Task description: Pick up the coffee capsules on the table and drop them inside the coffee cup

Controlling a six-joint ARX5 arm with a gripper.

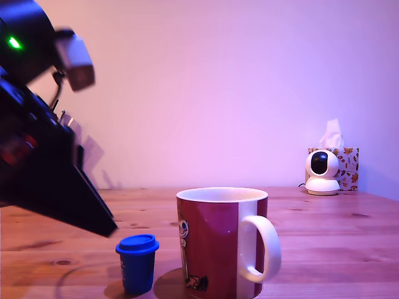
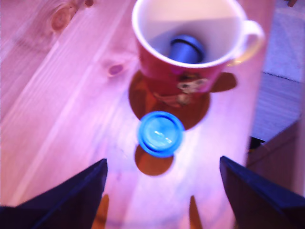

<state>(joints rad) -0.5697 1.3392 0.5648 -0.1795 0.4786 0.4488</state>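
Pale wall washed in pink-violet light behind, and below it the light brown wooden table (image 1: 336, 230) with its grain and dark knots. Down in front of the jaws stands the small blue plastic coffee capsule (image 2: 160, 133), upright, wide rimmed top facing up, sitting on the table and touching neither finger. The black gripper (image 2: 162, 191) hangs above it with its jaws spread wide and nothing between them, one dark finger (image 2: 71, 198) on each side of the capsule's line. Just beyond the capsule, farther from the jaws, sits the big dark red ceramic mug (image 1: 218, 243) with white stripe, white handle and a cartoon print. Capsule and mug are close but apart. Look inside the mug from the wrist view: a dark capsule (image 2: 187, 47) already lies on the white bottom. Far back on the table, a white round camera (image 1: 322, 171) stands before a leaf-patterned tissue box (image 1: 349, 163).
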